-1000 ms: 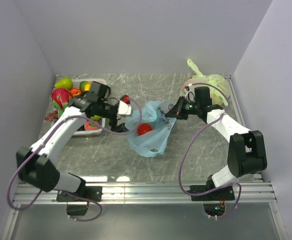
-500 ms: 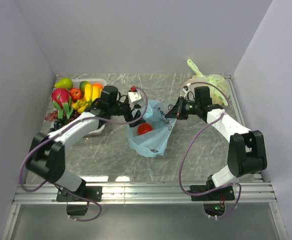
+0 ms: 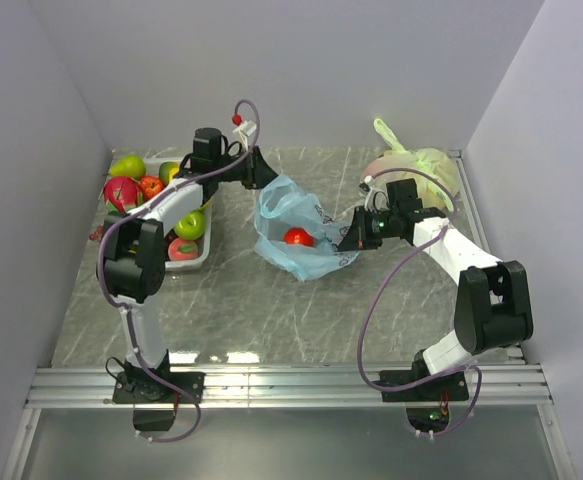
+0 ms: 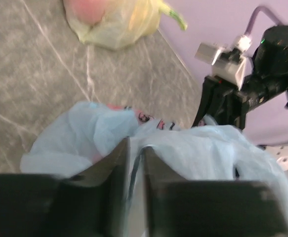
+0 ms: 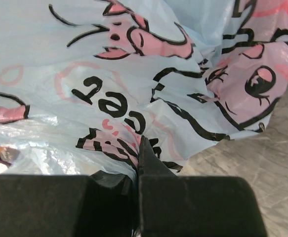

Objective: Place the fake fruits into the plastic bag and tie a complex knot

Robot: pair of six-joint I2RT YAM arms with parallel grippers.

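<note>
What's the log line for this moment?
left gripper: opening at plastic bag; right gripper: shut on bag; red fruit: inside bag; other fruits: in tray

The light-blue printed plastic bag (image 3: 286, 200) is being held stretched mid-table (image 3: 261, 300), a red apple (image 3: 295, 237) lying inside; other fake fruits (image 3: 156, 190) are being kept piled at the left rear corner.

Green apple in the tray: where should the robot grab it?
Probably from straight above, pinching across the green apple at its round middle. Its top is bare, while the peach and the tray wall sit close beside it.
</note>
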